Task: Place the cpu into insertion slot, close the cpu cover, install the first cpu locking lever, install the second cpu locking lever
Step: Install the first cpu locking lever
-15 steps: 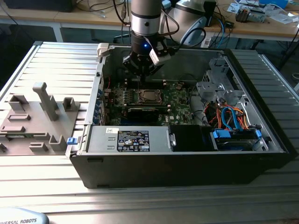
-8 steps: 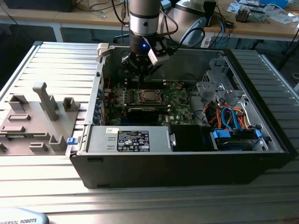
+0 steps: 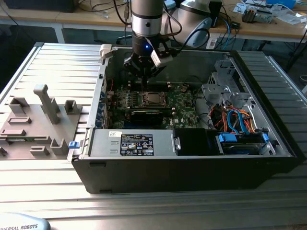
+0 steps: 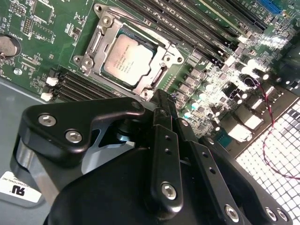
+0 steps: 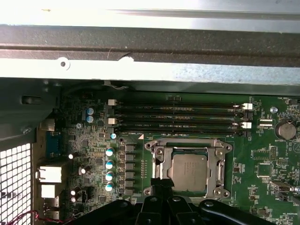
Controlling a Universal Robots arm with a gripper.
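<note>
The cpu (image 4: 127, 59) with its silver-grey top lies flat in the insertion slot on the green motherboard (image 3: 184, 108). The cpu cover (image 4: 96, 41) lies down around it, and the chip shows through the square window. In the first wrist view the cpu (image 5: 190, 172) sits inside the cover frame (image 5: 158, 161). My gripper (image 4: 161, 99) hangs just beside one edge of the socket, its black fingers closed together with nothing between them. The exterior view shows the gripper (image 3: 144, 82) right above the socket (image 3: 153, 99). I cannot make out how the locking levers stand.
Long black memory slots (image 5: 178, 115) run beside the socket, under the case's metal wall (image 5: 140, 47). A black card (image 3: 148, 115), the power supply (image 3: 132, 143) and a drive cage with coloured cables (image 3: 235, 120) crowd the case. A grey parts fixture (image 3: 38, 115) lies at the exterior view's left.
</note>
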